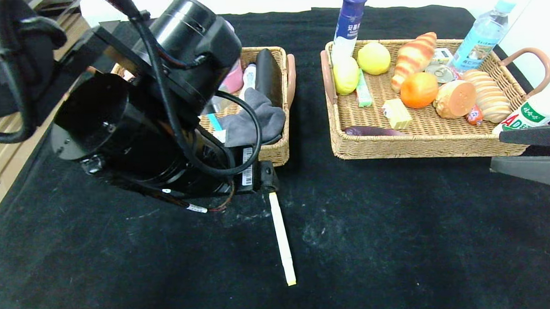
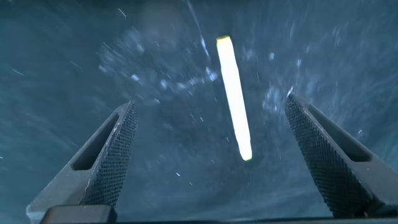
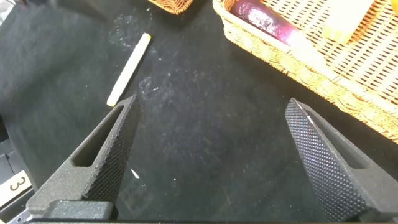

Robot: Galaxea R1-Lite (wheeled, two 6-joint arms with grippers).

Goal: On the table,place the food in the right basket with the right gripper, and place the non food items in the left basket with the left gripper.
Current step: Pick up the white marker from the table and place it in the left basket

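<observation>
Two wicker baskets stand on the black tabletop (image 1: 373,224): the left basket (image 1: 275,152) and the right basket (image 1: 421,142). One pale yellow stick (image 1: 282,239) lies on the cloth. The right basket holds two lemons (image 1: 374,58), one orange (image 1: 418,90), one croissant (image 1: 412,57), one ridged bread loaf (image 1: 488,94), one cut bread roll (image 1: 455,99), one butter block (image 1: 397,114), one purple eggplant (image 1: 370,131), one green wrapped stick (image 1: 362,93), one tin can (image 1: 439,72) and three bottles (image 1: 349,26). In the left basket, one grey cloth (image 1: 253,121) and one black case (image 1: 268,74) are countable; the rest is partly hidden.

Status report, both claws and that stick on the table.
Left claw open, over white stick. Right claw open, empty, parked near right basket. Nothing blocking.
</observation>
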